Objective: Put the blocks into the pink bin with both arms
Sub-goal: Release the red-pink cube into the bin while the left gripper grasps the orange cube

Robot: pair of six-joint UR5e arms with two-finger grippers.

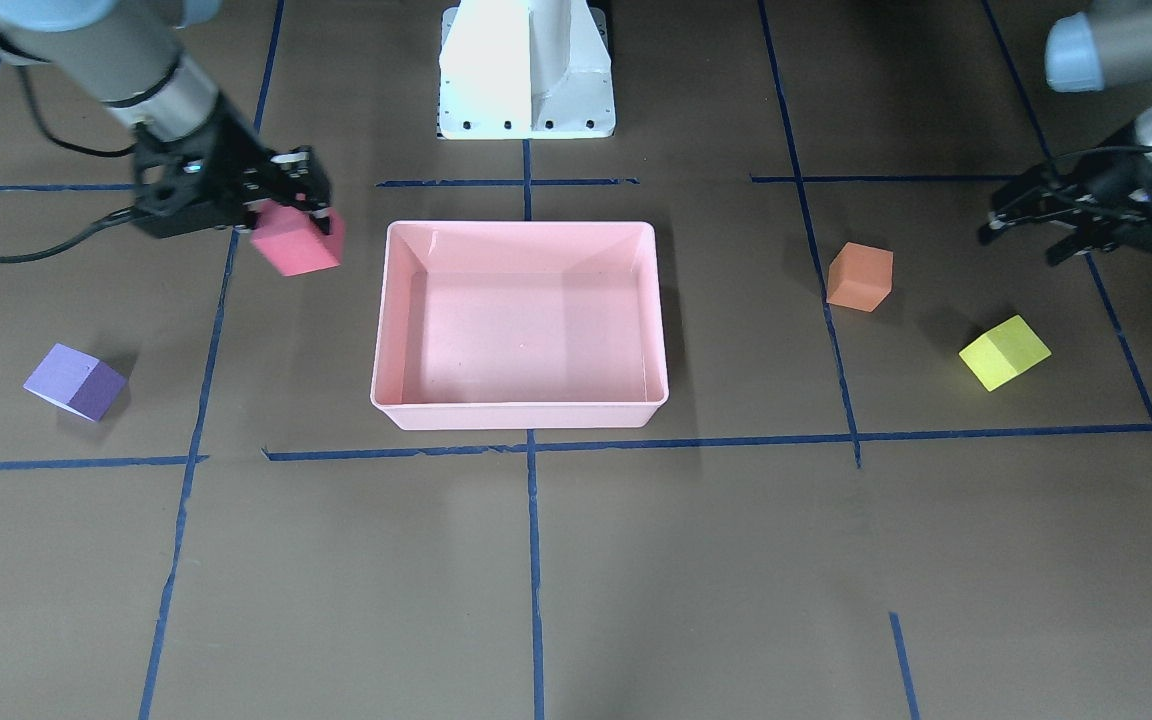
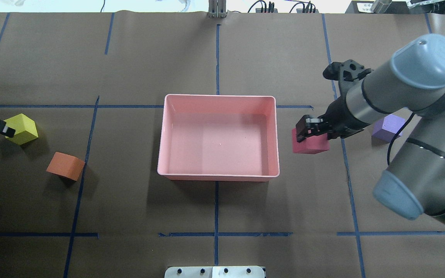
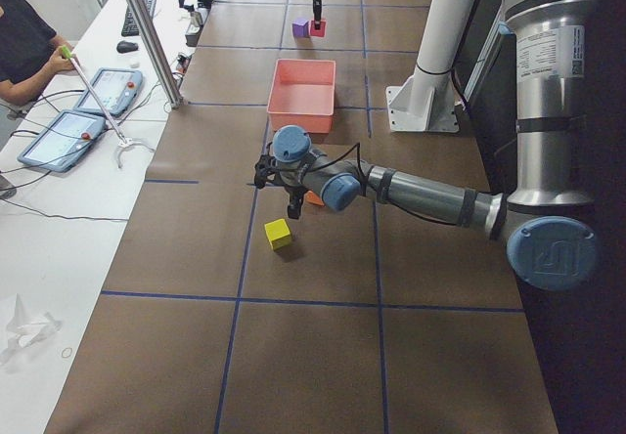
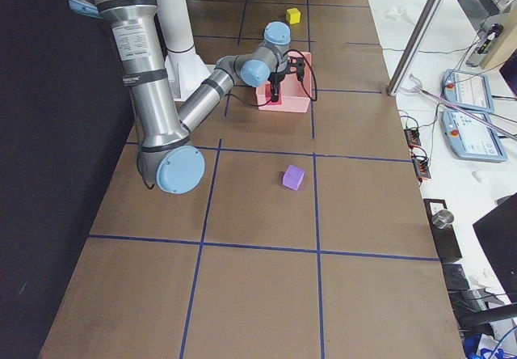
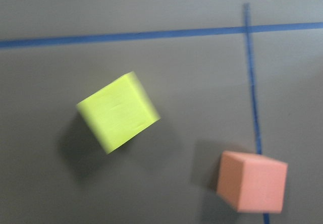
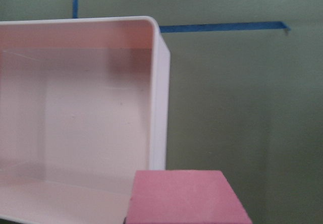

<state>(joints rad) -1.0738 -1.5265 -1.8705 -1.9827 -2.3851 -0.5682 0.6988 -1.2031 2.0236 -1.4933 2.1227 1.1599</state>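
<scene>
The pink bin (image 1: 521, 410) (image 2: 218, 177) sits mid-table with nothing in it. My right gripper (image 1: 301, 215) (image 2: 308, 133) is shut on the red block (image 1: 296, 245) (image 2: 310, 142) and holds it above the table just outside the bin's short wall. The right wrist view shows the red block (image 6: 186, 196) beside the bin's rim (image 6: 157, 108). The purple block (image 1: 74, 381) (image 2: 388, 126) lies on the table beyond that arm. My left gripper (image 1: 1021, 243) is open and empty, above the yellow-green block (image 1: 1004, 352) (image 2: 21, 128) (image 5: 118, 112). The orange block (image 1: 859, 277) (image 2: 65, 166) (image 5: 251, 181) lies near it.
The white pedestal (image 1: 526, 70) stands behind the bin on the robot's side. Blue tape lines cross the brown table. In the exterior left view an operator's bench with tablets (image 3: 88, 111) runs along the left side of the table.
</scene>
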